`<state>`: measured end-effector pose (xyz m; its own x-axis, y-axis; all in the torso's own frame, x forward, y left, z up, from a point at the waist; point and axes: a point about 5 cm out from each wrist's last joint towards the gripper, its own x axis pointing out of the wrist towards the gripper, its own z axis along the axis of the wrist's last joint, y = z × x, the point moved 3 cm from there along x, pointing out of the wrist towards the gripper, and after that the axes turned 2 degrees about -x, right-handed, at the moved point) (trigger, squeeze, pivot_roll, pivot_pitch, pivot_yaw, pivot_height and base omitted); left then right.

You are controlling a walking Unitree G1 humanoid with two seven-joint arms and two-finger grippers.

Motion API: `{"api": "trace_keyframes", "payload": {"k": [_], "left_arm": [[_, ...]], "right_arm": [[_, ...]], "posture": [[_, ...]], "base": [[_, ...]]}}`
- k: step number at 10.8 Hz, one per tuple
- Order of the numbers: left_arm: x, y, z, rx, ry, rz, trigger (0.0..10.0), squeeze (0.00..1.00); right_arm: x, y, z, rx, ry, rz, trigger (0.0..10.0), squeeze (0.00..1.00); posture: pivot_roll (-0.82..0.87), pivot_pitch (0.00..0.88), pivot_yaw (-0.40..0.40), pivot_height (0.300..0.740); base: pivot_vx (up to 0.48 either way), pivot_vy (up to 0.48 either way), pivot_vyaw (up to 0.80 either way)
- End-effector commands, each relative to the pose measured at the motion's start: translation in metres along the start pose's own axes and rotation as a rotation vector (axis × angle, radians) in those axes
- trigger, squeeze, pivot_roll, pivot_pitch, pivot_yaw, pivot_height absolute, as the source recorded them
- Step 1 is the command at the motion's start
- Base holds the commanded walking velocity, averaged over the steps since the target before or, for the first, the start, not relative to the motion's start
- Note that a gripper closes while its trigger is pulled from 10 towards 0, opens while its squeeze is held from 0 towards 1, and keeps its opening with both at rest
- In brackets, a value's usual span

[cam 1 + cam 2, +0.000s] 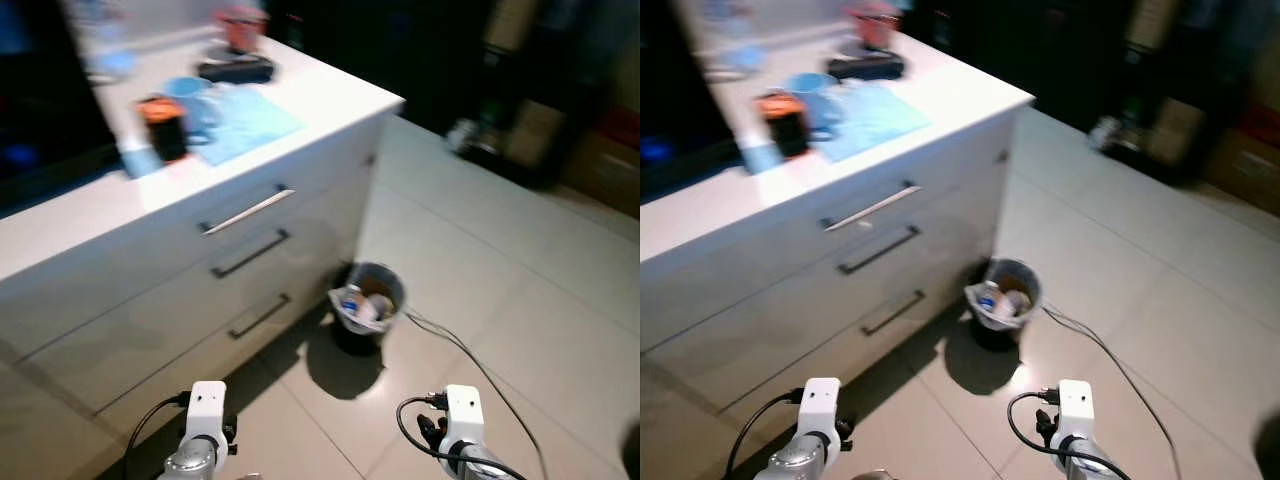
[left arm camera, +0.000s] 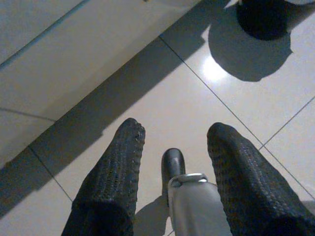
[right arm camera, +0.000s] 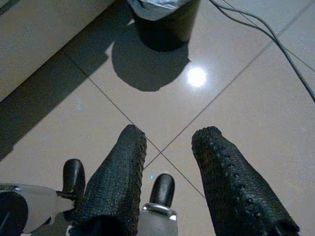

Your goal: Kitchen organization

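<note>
Standing before the white desk [image 1: 330, 100] on the left, the robot seems hardly begun: a blue cloth [image 1: 245, 120], blue mug [image 1: 195, 100], dark orange-lidded jar [image 1: 165, 125] and black item [image 1: 235, 70] lie scattered on top, far from both arms. A small bin [image 1: 368, 300] sits on the floor beside the drawers. Left tool [image 2: 172, 147] and right tool [image 3: 167, 147] hang low, fingers spread, holding nothing.

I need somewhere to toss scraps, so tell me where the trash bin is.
In the head views the trash bin stands on the tiled floor at the corner of the white drawer cabinet, ahead of the robot, beside a black cable.
</note>
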<state>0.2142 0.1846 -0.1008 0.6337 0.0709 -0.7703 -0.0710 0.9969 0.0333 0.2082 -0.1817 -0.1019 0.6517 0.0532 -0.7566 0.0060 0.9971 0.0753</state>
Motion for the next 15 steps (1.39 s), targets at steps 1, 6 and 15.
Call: {"api": "trace_keyframes", "payload": {"k": [1, 6, 15], "left_arm": [[-0.0007, 0.0002, -0.0048, 0.005, 0.017, -0.003, 10.0, 0.00], [-0.0012, 0.0000, -0.0067, 0.003, 0.020, -0.002, 10.0, 0.00], [-0.0010, 0.0019, -0.0061, 0.002, 0.022, 0.005, 10.0, 0.00]], "right_arm": [[0.0003, -0.0010, 0.0025, -0.009, -0.006, 0.002, 10.0, 0.00], [0.0002, -0.0010, 0.0024, -0.007, -0.005, 0.006, 10.0, 0.00], [0.0007, -0.0004, 0.0036, -0.005, -0.005, 0.007, 10.0, 0.00]], "posture": [[0.00, 0.000, -0.019, 0.740], [0.00, 0.000, -0.023, 0.740], [0.00, 0.000, -0.026, 0.740]], "base": [[0.000, 0.000, 0.80], [0.000, 0.000, 0.80], [0.000, 0.000, 0.80]]}}
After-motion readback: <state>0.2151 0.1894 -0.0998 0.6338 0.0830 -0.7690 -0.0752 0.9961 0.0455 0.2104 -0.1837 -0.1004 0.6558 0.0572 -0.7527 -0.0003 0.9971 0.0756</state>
